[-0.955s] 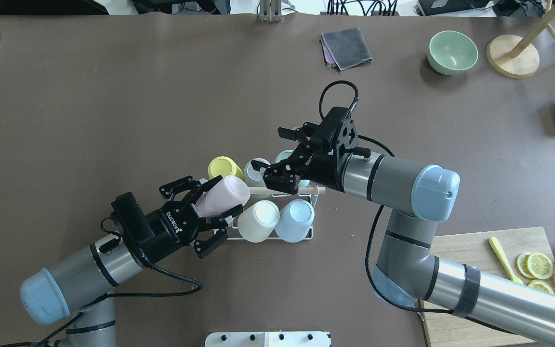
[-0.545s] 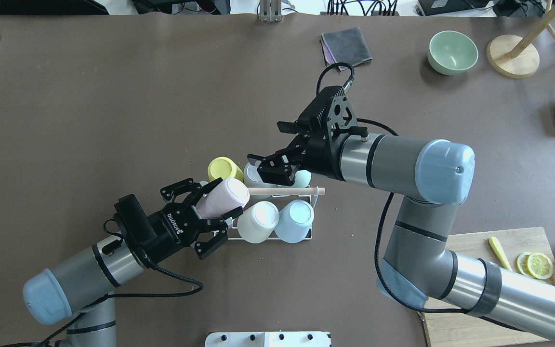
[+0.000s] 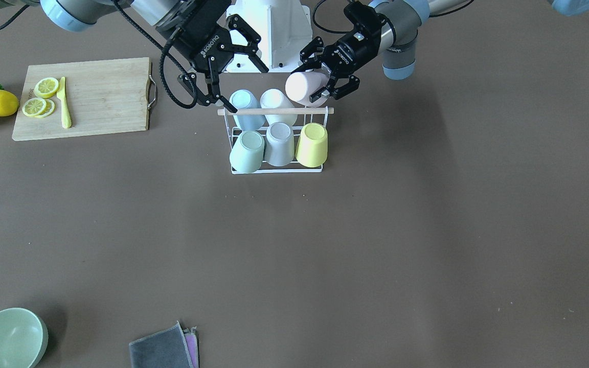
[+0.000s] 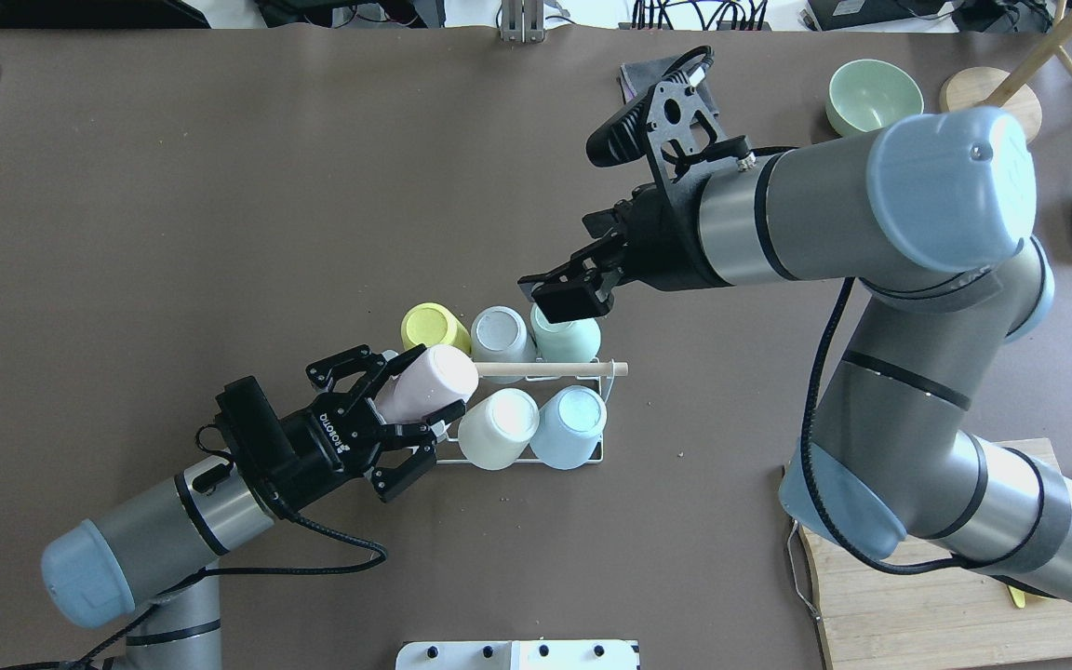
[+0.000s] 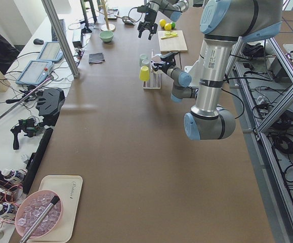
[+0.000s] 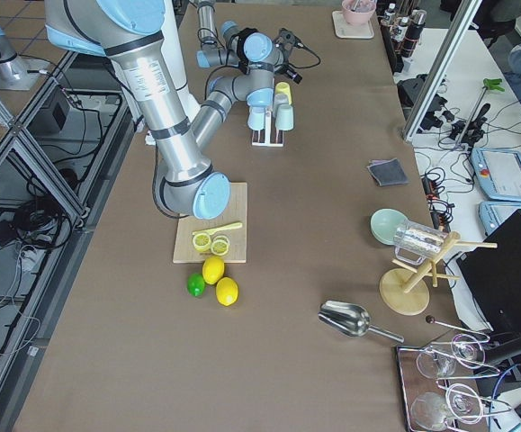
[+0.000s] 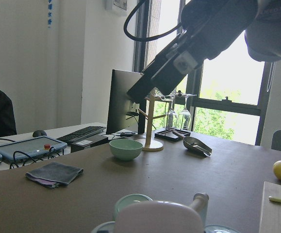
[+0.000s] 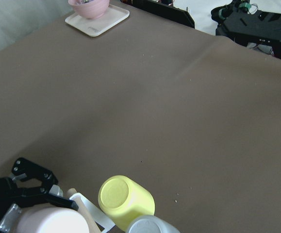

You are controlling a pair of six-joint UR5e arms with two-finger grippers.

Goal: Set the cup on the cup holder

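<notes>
Placement looks nearly finished. The left hand clamps the pink cup, tilted over the near-left corner of the cup holder. Whether its mouth has caught the peg beneath is hidden, so seating and release probably remain. Five other cups already fill the remaining pegs. Further right, the right hand hovers above the mint cup, jaws spread wide and empty. Both hands read ROBOTIQ.
</notes>
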